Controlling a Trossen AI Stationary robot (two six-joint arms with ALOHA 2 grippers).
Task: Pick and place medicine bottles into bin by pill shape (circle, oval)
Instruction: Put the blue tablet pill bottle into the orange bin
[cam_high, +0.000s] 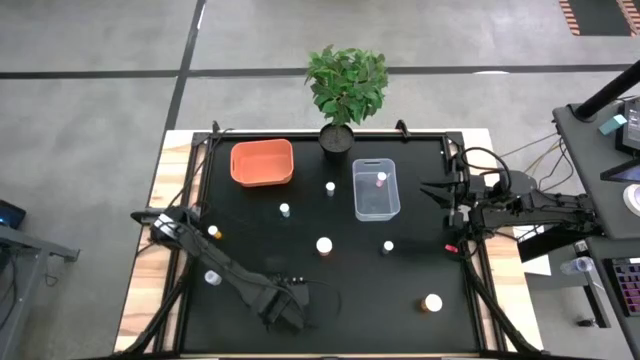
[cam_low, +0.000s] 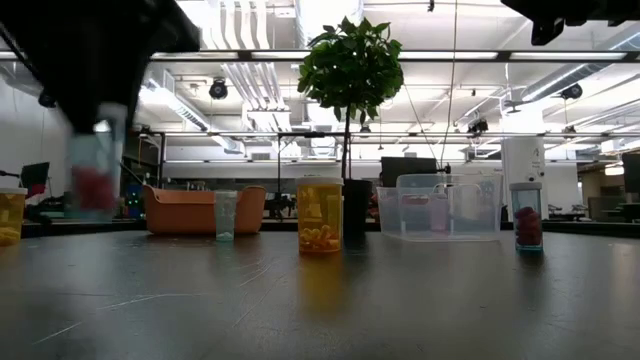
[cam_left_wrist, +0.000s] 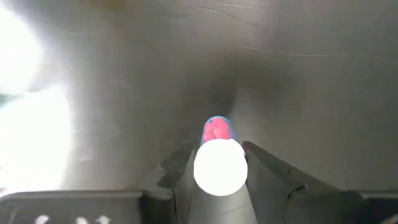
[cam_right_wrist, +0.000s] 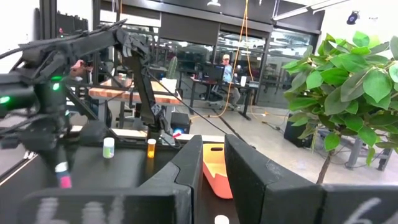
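My left gripper (cam_high: 284, 308) is near the table's front edge, shut on a small white-capped bottle of pink pills (cam_left_wrist: 216, 129). The bottle also shows lifted in the low view (cam_low: 95, 175). My right gripper (cam_high: 432, 190) waits open and empty by the table's right edge, next to the clear bin (cam_high: 375, 205). Several more small bottles stand upright on the black mat, among them a white-capped one (cam_high: 324, 245), an amber one (cam_high: 432, 302) and one near the left edge (cam_high: 213, 232). One bottle (cam_high: 381, 178) stands inside the clear bin. The orange bin (cam_high: 262, 163) is at the far left. My left gripper pinches the bottle between its two fingers (cam_left_wrist: 264, 169), on its sides at the white cap (cam_left_wrist: 219, 168). The fingers come from above, pointing down. The bottle hangs upright below them, clear of the mat (cam_low: 95, 175).
A potted green plant (cam_high: 346, 85) stands at the far edge between the bins. An amber bottle (cam_low: 319, 215), a clear one (cam_low: 226, 215) and one with red pills (cam_low: 527, 215) stand across the middle. Wooden table edges flank the mat.
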